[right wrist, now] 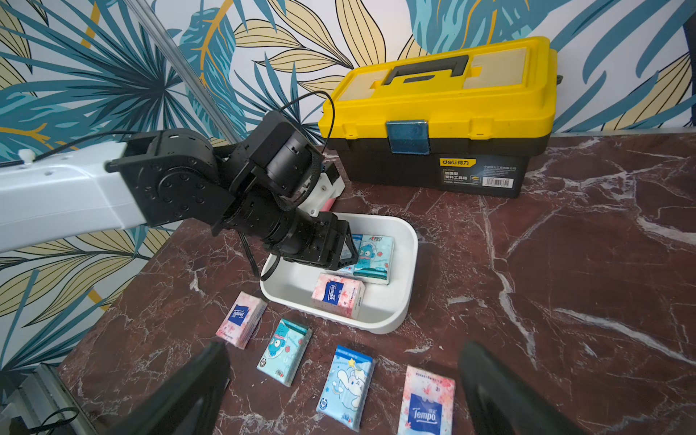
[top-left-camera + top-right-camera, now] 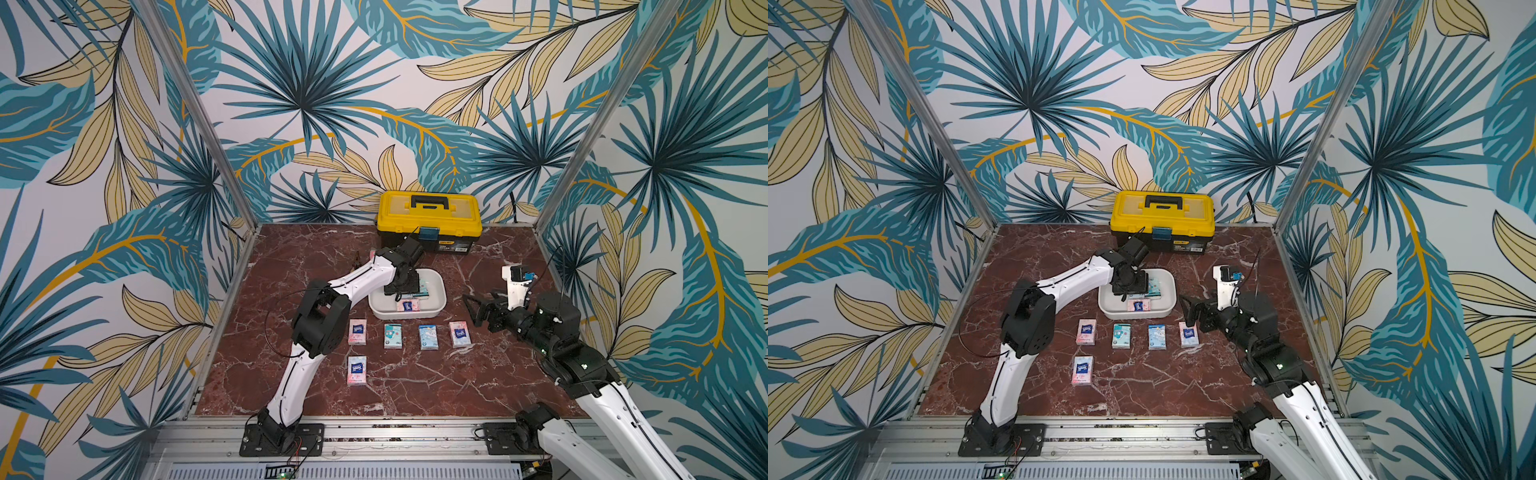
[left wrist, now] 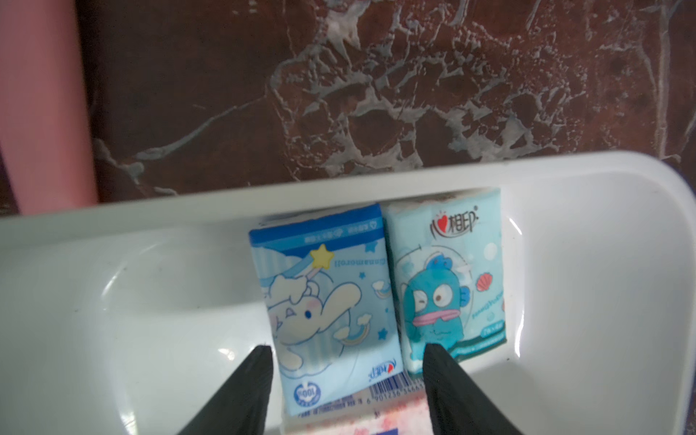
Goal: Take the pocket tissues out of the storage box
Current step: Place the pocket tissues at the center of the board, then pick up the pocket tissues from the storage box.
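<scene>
Starting at the left of the marble table [image 2: 478,374], five of the pocket tissues lie flat outside the storage box [image 2: 440,300]: a lone pink pack [image 2: 356,370] near the front, and behind it a row of four, all apart from one another, running pink-wrapped pack [image 2: 357,331], teal pack [image 2: 392,336], light-blue pack [image 2: 428,336], and pink end pack [image 2: 460,333]. Just behind that row stands the white box with three more packs inside. The left gripper [image 3: 346,348] reaches down into it, fingers spread to either side of a light-blue cartoon pack [image 3: 327,301]. One finger stands off the pack's free edge and the other lies over the teal fish pack [image 3: 448,278] that touches it, so nothing is pinched. A boxed pink pack [image 1: 337,295] lies nearer the box's front wall. Behind the box, against the back wall, sits a yellow-and-black toolbox [image 2: 430,224], lid closed. Right of the box, the right gripper [image 2: 471,311] hovers above the table, jaws spread wide and empty.
</scene>
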